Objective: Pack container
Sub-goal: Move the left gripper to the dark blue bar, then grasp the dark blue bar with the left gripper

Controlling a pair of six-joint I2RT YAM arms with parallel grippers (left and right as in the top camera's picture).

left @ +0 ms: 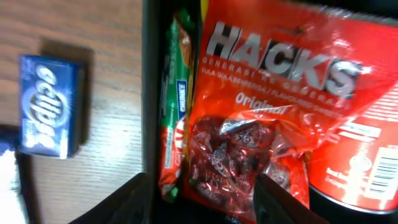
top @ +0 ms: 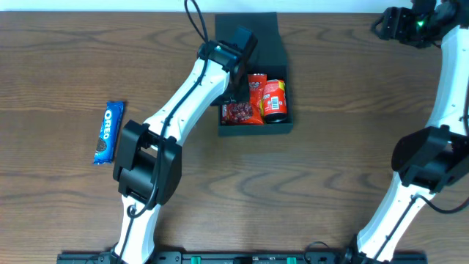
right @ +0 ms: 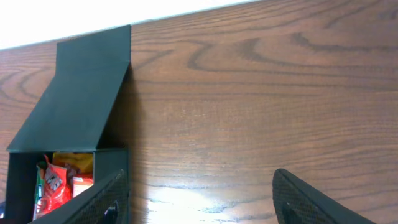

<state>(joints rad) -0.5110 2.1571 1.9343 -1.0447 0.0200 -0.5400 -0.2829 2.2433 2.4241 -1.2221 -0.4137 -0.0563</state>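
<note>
Dark teal-black cardboard: the container (top: 249, 29) is sitting at the far middle of the wooden surface (top: 344, 95), its flap lid hanging open and leaning toward the far edge; the right wrist view is showing the same lid tilted back, with snacks peeking out below it.

The left arm is reaching in from the near left; the left claw (top: 238, 92) is hovering over the container's left half; in its own camera the two fingers (left: 127, 199) are standing well apart, the lower end of a red Hacks bag (left: 267, 106) lying between them; I cannot tell whether either finger is touching it.

Inside, the Hacks bag is lying on top; a green packet (left: 174, 106) is wedged between it and the left wall; a red can (top: 275, 99) is lying on its side just right of the bag, against the right wall.

Outside, a blue Eclipse box (left: 50, 106) is lying on the wood just beside the container's left wall, apart from it; it is only showing in the left wrist view. A blue Oreo packet (top: 108, 132) is lying well to the left, near the left arm's elbow.

The right claw (top: 399, 26) is hanging at the far right corner, well apart from the container; its fingers (right: 106, 199) are spread wide, gripping nothing, only bare wood between them.
</note>
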